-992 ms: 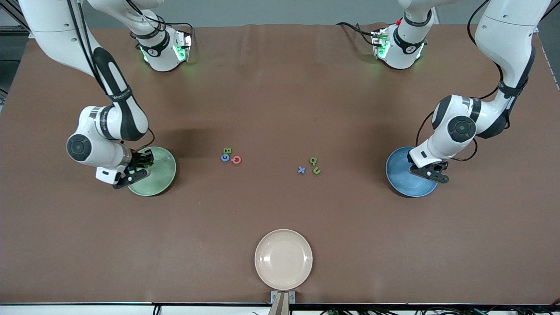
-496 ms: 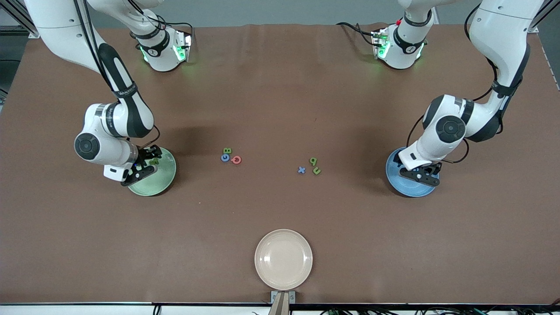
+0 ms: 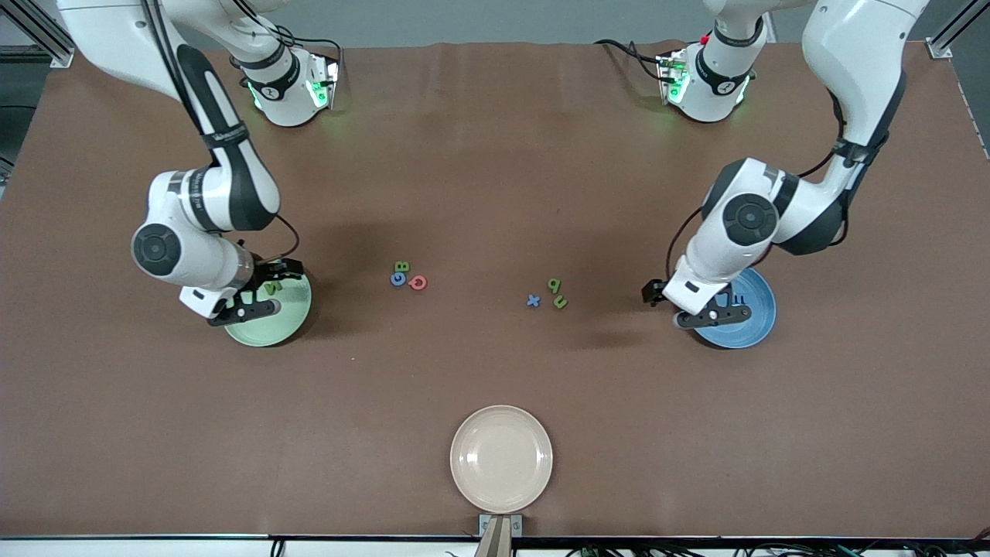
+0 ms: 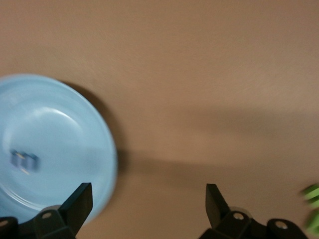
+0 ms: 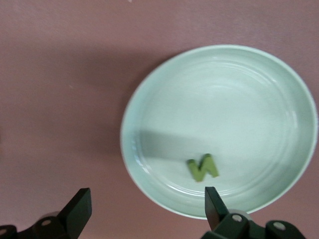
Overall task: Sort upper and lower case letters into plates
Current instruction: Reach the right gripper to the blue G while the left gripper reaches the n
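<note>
The pale green plate (image 3: 280, 323) lies toward the right arm's end of the table with a green letter N (image 3: 269, 287) on it. My right gripper (image 3: 261, 291) is open and empty over this plate's rim; its wrist view shows the plate (image 5: 234, 94) and the N (image 5: 203, 167). The blue plate (image 3: 756, 317) lies toward the left arm's end with a blue letter (image 3: 739, 298) on it. My left gripper (image 3: 691, 304) is open and empty over the table beside the plate's rim (image 4: 107, 149). A green B (image 3: 401, 266), blue C (image 3: 398, 279), red letter (image 3: 418, 282), blue x (image 3: 533, 301), green q (image 3: 554, 285) and green u (image 3: 560, 302) lie mid-table.
A cream-beige plate (image 3: 501, 459) lies bare near the table's edge closest to the front camera. Green letters (image 4: 312, 206) show at the edge of the left wrist view. Both arm bases (image 3: 290, 85) stand along the table's edge farthest from that camera.
My right gripper has risen off the green plate, uncovering the N lying there. My left gripper has moved off the blue plate toward mid-table, uncovering the blue letter.
</note>
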Robot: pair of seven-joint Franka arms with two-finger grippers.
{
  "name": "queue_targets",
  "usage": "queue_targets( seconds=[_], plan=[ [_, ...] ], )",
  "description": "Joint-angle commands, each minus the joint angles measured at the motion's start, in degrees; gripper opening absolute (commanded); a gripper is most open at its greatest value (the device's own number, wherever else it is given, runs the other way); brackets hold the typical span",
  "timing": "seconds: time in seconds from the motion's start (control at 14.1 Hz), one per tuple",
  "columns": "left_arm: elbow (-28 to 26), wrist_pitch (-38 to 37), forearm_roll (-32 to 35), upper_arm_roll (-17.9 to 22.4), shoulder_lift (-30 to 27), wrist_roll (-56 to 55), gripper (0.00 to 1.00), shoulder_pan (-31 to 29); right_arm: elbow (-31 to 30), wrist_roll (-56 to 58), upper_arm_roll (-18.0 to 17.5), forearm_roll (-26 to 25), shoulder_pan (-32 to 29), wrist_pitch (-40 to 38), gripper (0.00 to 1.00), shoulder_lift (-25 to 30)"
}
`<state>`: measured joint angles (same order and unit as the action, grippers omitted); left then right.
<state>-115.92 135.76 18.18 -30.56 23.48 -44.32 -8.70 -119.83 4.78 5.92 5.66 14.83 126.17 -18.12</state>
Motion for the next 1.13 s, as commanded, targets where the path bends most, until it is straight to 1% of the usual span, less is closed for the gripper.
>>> queue_targets(
  seconds=[0.0, 0.21, 0.43, 0.5, 0.57, 0.71, 0.85, 0.92, 1.06],
  plan=[
    [3.32, -0.76, -0.34, -0.29, 3.58, -16.26, 1.00, 3.51, 0.29, -10.02, 0.24, 0.58, 4.67, 0.57, 1.00, 0.19],
    [6.22, -0.67, -0.16, -0.03, 7.09, -26.75, 1.00, 8.42, 0.56, -20.92, 0.24, 0.58, 9.94, 4.60, 1.00, -0.86],
    [9.56, -0.59, 0.89, 0.06, 11.04, -34.32, 1.00, 11.50, 0.65, -28.05, 0.24, 0.58, 15.74, 10.14, 0.99, -3.23],
    [10.87, -0.59, 0.98, 0.32, 12.45, -36.08, 1.00, 12.56, 0.91, -29.29, 0.32, 0.58, 17.41, 11.89, 0.96, -4.37],
    [12.45, -0.59, 1.68, 1.02, 14.29, -37.93, 1.00, 14.31, 1.00, -29.74, 0.32, 0.58, 18.47, 13.91, 0.90, -5.60],
    [15.36, -0.59, 3.96, 3.66, 16.58, -41.27, 1.00, 17.91, 1.00, -30.45, 0.41, 0.41, 19.53, 17.34, 0.78, -7.98],
    [17.21, -0.59, 4.06, 5.42, 18.17, -42.16, 1.00, 20.65, 1.00, -30.62, 0.41, 0.49, 19.80, 19.46, 0.63, -9.74],
    [17.65, -0.59, 4.06, 5.95, 18.61, -42.16, 1.00, 21.70, 1.00, -31.49, 0.41, 0.41, 20.50, 19.90, 0.59, -10.18],
    [19.05, -0.59, 4.06, 6.13, 19.58, -42.16, 1.00, 22.50, 1.18, -32.82, 0.41, 0.06, 20.77, 20.08, 0.59, -10.80]
  ],
)
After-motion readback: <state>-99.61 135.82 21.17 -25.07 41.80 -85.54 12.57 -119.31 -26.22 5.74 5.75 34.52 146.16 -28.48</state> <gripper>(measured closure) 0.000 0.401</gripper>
